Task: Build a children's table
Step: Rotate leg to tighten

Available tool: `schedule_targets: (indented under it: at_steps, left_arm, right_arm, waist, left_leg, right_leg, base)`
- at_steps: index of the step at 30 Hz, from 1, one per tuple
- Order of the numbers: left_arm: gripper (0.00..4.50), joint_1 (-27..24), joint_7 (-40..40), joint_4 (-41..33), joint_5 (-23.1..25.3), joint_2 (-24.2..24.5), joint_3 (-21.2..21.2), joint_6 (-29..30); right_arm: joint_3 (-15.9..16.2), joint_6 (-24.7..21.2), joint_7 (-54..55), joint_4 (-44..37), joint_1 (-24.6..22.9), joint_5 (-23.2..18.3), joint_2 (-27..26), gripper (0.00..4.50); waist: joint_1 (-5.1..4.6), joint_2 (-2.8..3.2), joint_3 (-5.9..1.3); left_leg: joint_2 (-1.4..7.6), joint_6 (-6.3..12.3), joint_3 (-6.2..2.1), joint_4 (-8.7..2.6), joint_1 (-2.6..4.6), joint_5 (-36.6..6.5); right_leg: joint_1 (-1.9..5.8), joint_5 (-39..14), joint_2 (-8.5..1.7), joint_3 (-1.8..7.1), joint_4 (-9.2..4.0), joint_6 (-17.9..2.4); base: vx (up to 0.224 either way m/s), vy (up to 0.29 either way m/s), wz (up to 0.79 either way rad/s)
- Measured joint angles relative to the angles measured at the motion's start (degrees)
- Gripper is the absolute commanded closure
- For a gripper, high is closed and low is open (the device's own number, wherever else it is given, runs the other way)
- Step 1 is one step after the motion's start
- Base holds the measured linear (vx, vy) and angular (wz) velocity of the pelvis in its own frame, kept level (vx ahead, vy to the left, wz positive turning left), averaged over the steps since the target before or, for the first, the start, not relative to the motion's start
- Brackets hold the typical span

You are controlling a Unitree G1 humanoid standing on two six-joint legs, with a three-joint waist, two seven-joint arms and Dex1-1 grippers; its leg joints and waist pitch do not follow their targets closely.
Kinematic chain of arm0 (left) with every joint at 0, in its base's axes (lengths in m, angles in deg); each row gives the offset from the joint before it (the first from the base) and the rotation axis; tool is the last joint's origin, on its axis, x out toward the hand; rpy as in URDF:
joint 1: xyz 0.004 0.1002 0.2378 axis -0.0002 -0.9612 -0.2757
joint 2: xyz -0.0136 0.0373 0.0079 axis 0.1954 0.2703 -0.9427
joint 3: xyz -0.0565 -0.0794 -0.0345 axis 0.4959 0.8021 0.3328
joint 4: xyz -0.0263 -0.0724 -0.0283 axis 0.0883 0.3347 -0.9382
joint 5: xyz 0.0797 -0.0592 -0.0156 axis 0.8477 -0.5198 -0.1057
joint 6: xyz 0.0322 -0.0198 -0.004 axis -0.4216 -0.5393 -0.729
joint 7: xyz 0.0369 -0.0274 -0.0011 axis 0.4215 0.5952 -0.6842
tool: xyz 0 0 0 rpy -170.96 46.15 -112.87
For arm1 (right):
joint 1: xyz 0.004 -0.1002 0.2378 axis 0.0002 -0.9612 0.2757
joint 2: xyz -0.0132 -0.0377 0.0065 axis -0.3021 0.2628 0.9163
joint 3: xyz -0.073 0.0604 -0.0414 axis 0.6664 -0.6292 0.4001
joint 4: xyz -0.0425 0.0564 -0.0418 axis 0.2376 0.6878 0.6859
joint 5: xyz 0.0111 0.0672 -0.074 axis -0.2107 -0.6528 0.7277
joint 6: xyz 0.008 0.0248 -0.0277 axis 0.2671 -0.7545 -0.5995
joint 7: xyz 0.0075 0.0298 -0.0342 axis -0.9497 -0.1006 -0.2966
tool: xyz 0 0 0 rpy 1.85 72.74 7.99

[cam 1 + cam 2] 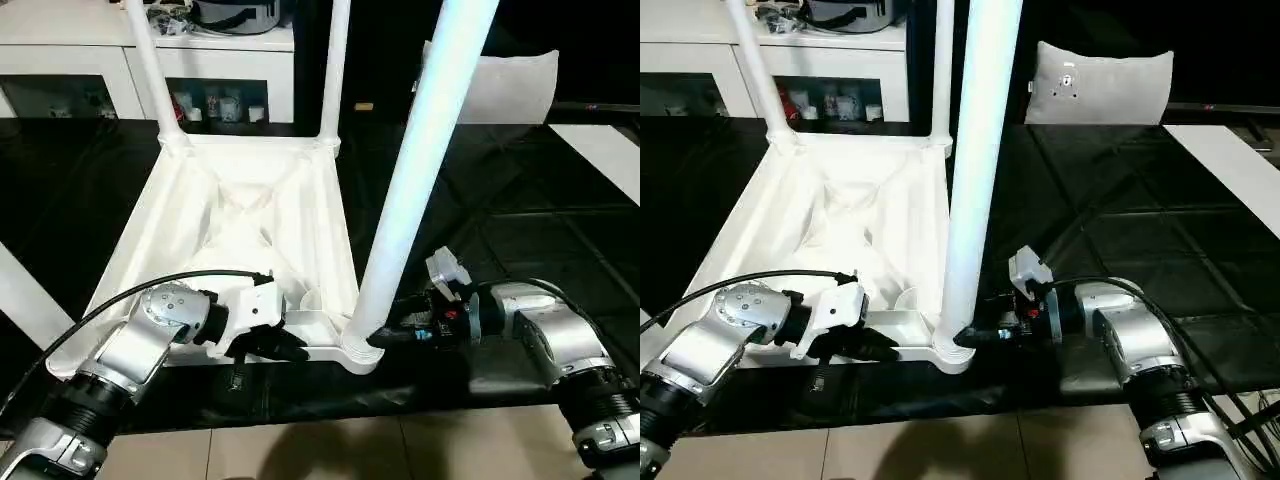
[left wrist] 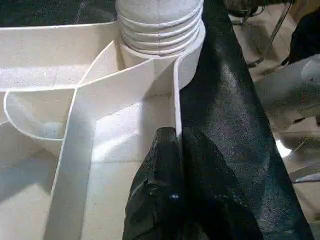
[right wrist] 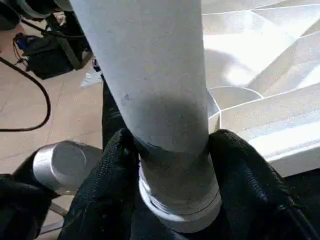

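Two black fingers of the right gripper hug the near leg low down at its corner hole. Left gripper pinches the near edge of the upside-down tabletop. If that pinch slips, the leg might go in crooked.

Bright overhead light glares off the near leg — bluish, washed out. The dark mat around it shows faint sheen; shadows pool just below it.
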Motion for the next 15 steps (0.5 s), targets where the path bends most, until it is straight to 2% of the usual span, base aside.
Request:
schedule_targets:
  at_steps: [3, 4, 5, 7, 9, 11, 12, 15]
  left_arm:
    - [4.50, -0.2, 1.3, -0.4, -0.2, -0.6, 0.7, 2.8]
    - [4.50, -0.3, 3.8, -0.6, -0.1, -1.5, 1.9, 5.5]
    - [4.50, -0.3, 6.6, -0.6, 0.4, -2.6, 2.9, 7.7]
    - [4.50, -0.1, 13.0, -0.6, 1.6, -5.8, 4.5, 12.0]
    - [4.50, 0.0, 16.0, -0.8, 1.6, -7.8, 4.9, 14.1]
    - [4.50, 0.3, 21.1, -1.1, 2.5, -10.9, 5.8, 17.4]
    - [4.50, 0.7, 23.4, -0.9, 2.9, -12.2, 6.3, 18.5]
    - [4.50, 2.4, 31.5, 1.0, 5.0, -17.8, 7.4, 21.2]
  right_arm:
    - [-1.4, -2.3, 1.7, -1.5, -1.4, -1.2, -0.4, 2.57]
    - [-2.6, -3.9, 5.1, -2.4, -1.8, -1.1, -1.1, 2.57]
    - [-3.6, -5.1, 9.1, -2.7, -1.8, -0.7, -2.4, 2.57]
    - [-5.9, -7.1, 19.1, -2.8, -1.8, 0.6, -6.3, 2.77]
    - [-6.9, -7.9, 23.9, -2.8, -1.8, 0.9, -7.7, 2.86]
    - [-8.7, -10.2, 30.6, -3.4, -1.7, 1.7, -10.4, 2.95]
    - [-9.6, -10.7, 34.2, -3.4, -1.6, 2.0, -12.2, 3.13]
    - [-11.3, -11.1, 45.4, -3.4, -0.7, 4.3, -16.7, 3.13]
  waist:
    - [-0.04, 0.01, 0.00]
    - [-0.20, 0.01, 0.00]
    - [-0.56, 0.01, -0.01]
    - [-2.19, 0.00, 0.00]
    - [-3.47, 0.01, 0.00]
    - [-4.03, 0.09, -0.05]
    - [-4.26, 0.11, -0.04]
    - [-4.44, 0.19, -0.05]
  left_leg:
    - [0.00, 0.00, 0.00, 0.00, 0.01, 0.0]
    - [0.00, -0.03, 0.00, 0.03, 0.06, 0.0]
    - [0.00, -0.14, 0.00, 0.05, 0.12, 0.0]
    - [0.00, -0.52, 0.00, 0.12, 0.12, 0.0]
    - [0.01, -0.52, 0.00, 0.14, 0.08, 0.0]
    - [-0.01, -0.51, -0.01, 0.11, 0.09, 0.0]
    - [-0.01, -0.51, -0.02, 0.11, 0.07, 0.0]
    - [-0.02, -0.49, -0.04, 0.08, 0.00, -0.1]
  right_leg:
    - [0.00, 0.0, 0.00, 0.01, 0.00, 0.0]
    - [0.03, 0.0, 0.00, 0.01, 0.03, 0.0]
    - [0.05, 0.1, 0.01, 0.01, 0.04, -0.1]
    - [0.03, 0.1, 0.02, -0.06, 0.00, 0.0]
    - [0.03, 0.2, 0.01, -0.11, -0.12, 0.0]
    - [0.06, 0.2, 0.01, -0.09, -0.14, 0.0]
    - [0.05, 0.2, 0.01, -0.11, -0.12, 0.0]
    - [0.03, 0.2, 0.01, -0.19, -0.15, 0.0]
  base:
    - [0.000, 0.000, 0.00]
    - [0.000, 0.000, 0.00]
    - [0.000, 0.000, 0.00]
    - [0.000, 0.000, 0.00]
    - [0.000, 0.000, 0.00]
    - [0.000, 0.000, 0.00]
    - [0.000, 0.000, 0.00]
    - [0.000, 0.000, 0.00]
